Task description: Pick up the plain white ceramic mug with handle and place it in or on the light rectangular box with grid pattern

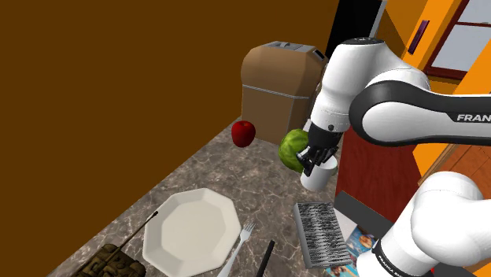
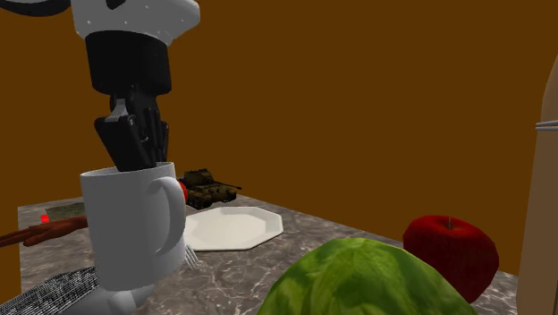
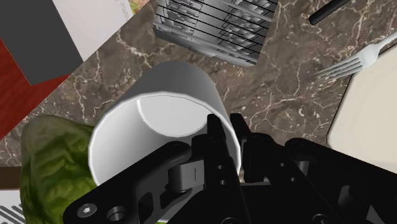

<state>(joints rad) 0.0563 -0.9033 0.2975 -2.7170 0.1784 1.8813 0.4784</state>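
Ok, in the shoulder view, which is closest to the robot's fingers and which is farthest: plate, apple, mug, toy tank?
1. mug, held at its rim by the fingers.
2. apple, back by the wall.
3. plate, toward the shoulder view's left.
4. tank, at its lower left corner.

Even, fairly bright sim light in all views; shading soft, src perhaps overhead.

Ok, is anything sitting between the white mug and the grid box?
Nothing visible does. Only bare marbled counter lies between the white mug and the grid box; the green cabbage sits on the mug's far side.
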